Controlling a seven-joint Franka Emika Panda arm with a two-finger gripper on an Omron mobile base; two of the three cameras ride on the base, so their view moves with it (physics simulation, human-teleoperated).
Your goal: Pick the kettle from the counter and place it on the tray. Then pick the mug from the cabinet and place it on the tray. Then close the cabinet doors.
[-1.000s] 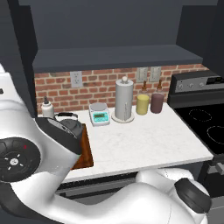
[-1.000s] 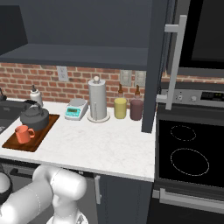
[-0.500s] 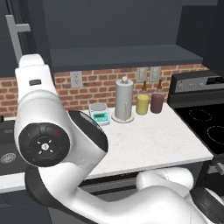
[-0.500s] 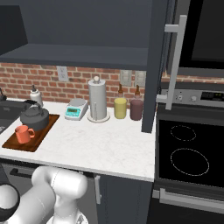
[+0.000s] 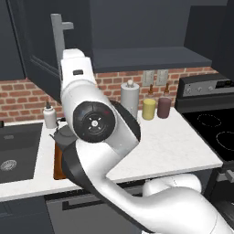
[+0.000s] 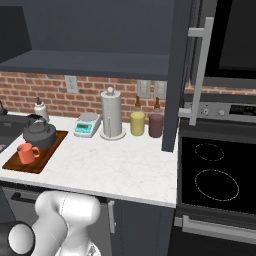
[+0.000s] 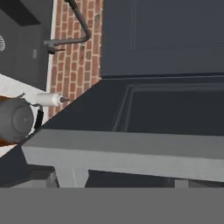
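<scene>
While arm is raised at left door: status below;
gripper: jaws wide, gripping nothing;
kettle [image 6: 40, 135]: on tray [image 6: 50, 149];
mug [image 6: 27, 153]: on tray, beside kettle;
cabinet doors [image 6: 176, 70]: both ajar

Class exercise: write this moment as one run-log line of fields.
kettle: on tray | mug: on tray | cabinet doors: open | gripper: open, at left door handle
</scene>
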